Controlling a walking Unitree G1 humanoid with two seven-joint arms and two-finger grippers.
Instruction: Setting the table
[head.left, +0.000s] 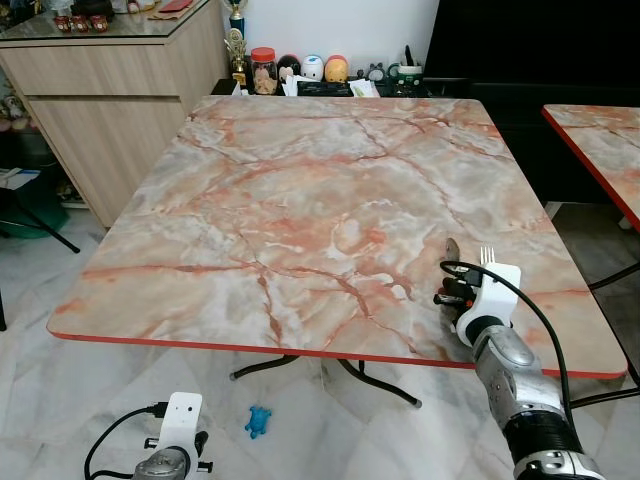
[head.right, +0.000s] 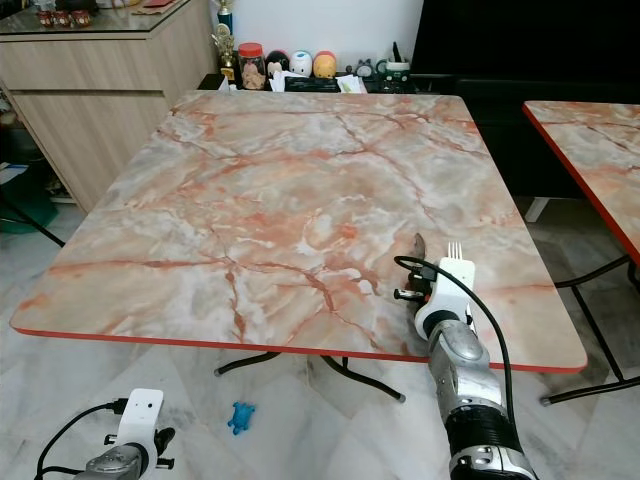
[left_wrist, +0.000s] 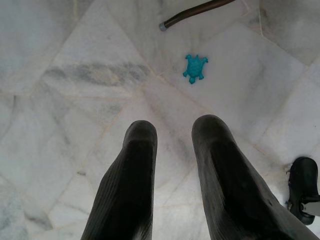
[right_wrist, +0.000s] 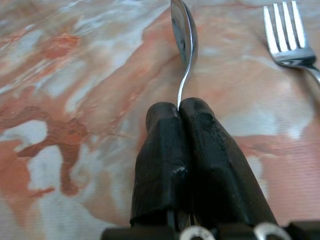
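A white marble-tiled floor (head.left: 60, 400) runs under a square bench (head.left: 300, 200) with a pink-and-grey marble-patterned top and a red edge; a second bench (head.left: 600, 150) of the same pattern stands at about three o'clock, well apart. Beyond the far edge, at twelve o'clock, a low dark shelf carries a red-lidded jar (head.left: 264, 70) with something pale brown inside, too small to name, and a row of small round figurines (head.left: 313, 67). A wooden cabinet (head.left: 110, 90) stands at ten o'clock.

From the head views, the right pincer (head.left: 452, 292) is over the bench's near right corner, at about five o'clock on the top, with a white camera block and black cable on the wrist. A spoon (head.left: 451, 251) sticks up ahead of it, and fork (head.left: 487, 255) tines peek out just beside the wrist block. The right wrist view tells more: the two black fingers (right_wrist: 165, 150) are pressed together on the spoon's thin handle, the bowl turned edge-on above the bench top, while the fork lies flat on the bench just beside, apart from the pincer.

The left pincer (left_wrist: 172, 135) hangs low over the floor at seven o'clock, below the bench edge. Its wrist view shows the fingers (left_wrist: 135, 170) spread with a gap between them, holding nothing, over pale tiles, with a small turquoise turtle toy (left_wrist: 195, 68) on the floor, a bench-leg foot (left_wrist: 195, 12) beyond it, and a dark shoe-like shape at the frame's edge.
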